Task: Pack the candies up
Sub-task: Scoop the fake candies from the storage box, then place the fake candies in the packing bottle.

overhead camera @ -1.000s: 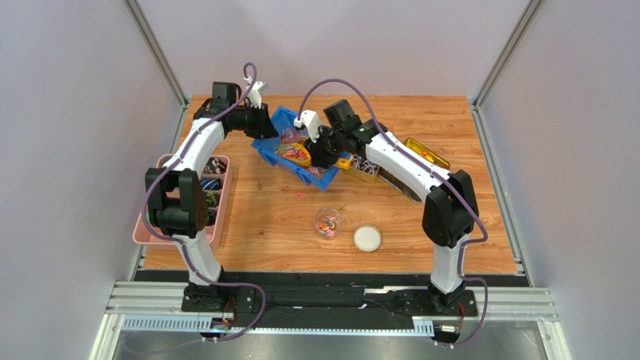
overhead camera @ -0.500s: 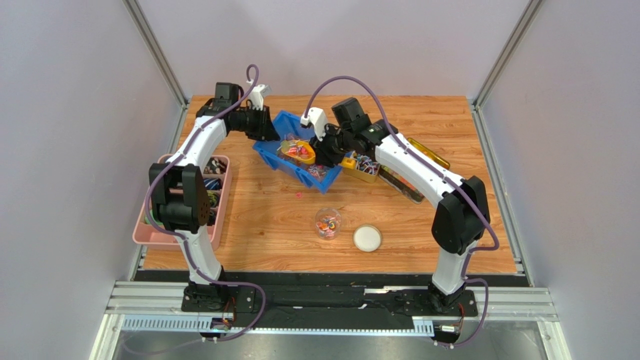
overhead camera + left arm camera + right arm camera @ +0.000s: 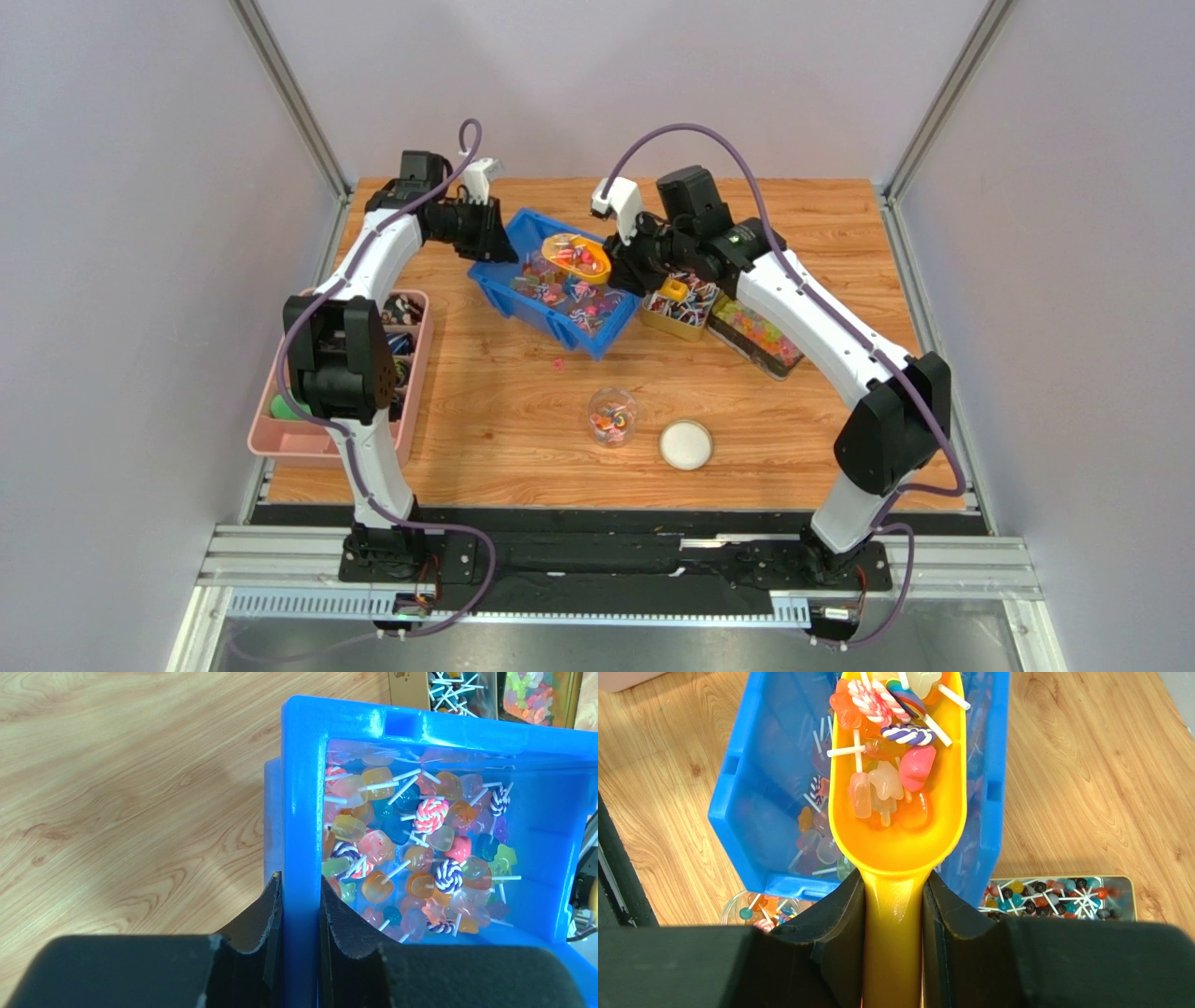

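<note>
The candies (image 3: pixel 414 854) are tiny colourful lollipops heaped in a blue bin (image 3: pixel 302 798) at the back of the table (image 3: pixel 540 319). My left gripper (image 3: pixel 300 882) is shut on the bin's left wall, one finger on each side (image 3: pixel 484 241). My right gripper (image 3: pixel 894 878) is shut on the handle of a yellow scoop (image 3: pixel 899 847). The scoop is full of candies (image 3: pixel 889 777) and held above the bin's far right part (image 3: pixel 586 256). A clear jar (image 3: pixel 612 416) with a few candies in it stands in front of the bin, and it also shows in the right wrist view (image 3: pixel 756 910).
A white lid (image 3: pixel 685 445) lies right of the jar. Two gold trays (image 3: pixel 758 333) of other sweets sit right of the bin (image 3: pixel 1053 896). A pink tray (image 3: pixel 302 434) with dark items stands at the left edge. One stray candy (image 3: pixel 558 366) lies on the wood.
My right gripper has lifted the scoop, loaded with candies, up out of the bin and moved it back and to the right. My left gripper has stayed on the bin wall.
</note>
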{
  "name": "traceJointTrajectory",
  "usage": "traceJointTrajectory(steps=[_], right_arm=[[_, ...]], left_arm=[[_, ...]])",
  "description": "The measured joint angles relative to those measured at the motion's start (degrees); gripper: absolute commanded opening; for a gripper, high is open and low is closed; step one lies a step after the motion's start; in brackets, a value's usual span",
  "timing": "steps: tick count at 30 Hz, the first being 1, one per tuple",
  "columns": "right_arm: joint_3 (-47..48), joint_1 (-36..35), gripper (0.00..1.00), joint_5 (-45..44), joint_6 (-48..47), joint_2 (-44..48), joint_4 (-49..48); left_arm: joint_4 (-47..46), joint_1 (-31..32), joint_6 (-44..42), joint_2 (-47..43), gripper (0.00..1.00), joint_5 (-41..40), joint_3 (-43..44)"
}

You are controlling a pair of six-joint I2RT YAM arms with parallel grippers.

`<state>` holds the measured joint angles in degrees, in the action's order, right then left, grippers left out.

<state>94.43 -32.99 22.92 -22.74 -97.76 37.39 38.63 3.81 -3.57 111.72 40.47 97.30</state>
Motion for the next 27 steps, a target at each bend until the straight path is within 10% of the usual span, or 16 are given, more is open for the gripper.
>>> traceJointTrajectory(steps=[27], right_arm=[[-12.57, 2.08, 0.0, 1.44, -1.95, 15.93, -0.13]], left_arm=[[3.02, -2.01, -0.79, 5.53, 0.0, -0.9, 5.33]])
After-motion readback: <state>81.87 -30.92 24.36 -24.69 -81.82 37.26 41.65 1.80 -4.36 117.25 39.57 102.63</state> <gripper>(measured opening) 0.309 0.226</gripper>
